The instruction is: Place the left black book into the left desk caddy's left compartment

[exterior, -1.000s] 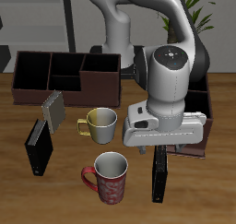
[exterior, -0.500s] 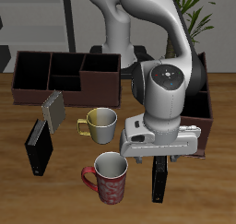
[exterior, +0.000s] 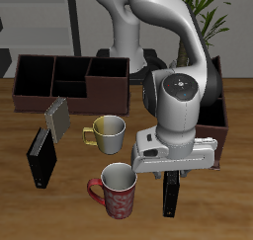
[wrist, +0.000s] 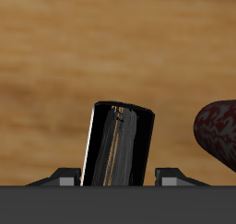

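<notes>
Tool lowered over the left black book, grasp not yet made

The left black book (exterior: 171, 192) stands upright on the desk (exterior: 222, 209) at the lower right of the exterior frame, long axis vertical, narrow edge toward the camera, just beside the red mug (exterior: 115, 190). The tool (exterior: 172, 171) hangs right above it, fingers apart either side of the book's top in the wrist view. Lifting, carrying and dropping it into the left desk caddy (exterior: 219, 125) all remain.
</notes>
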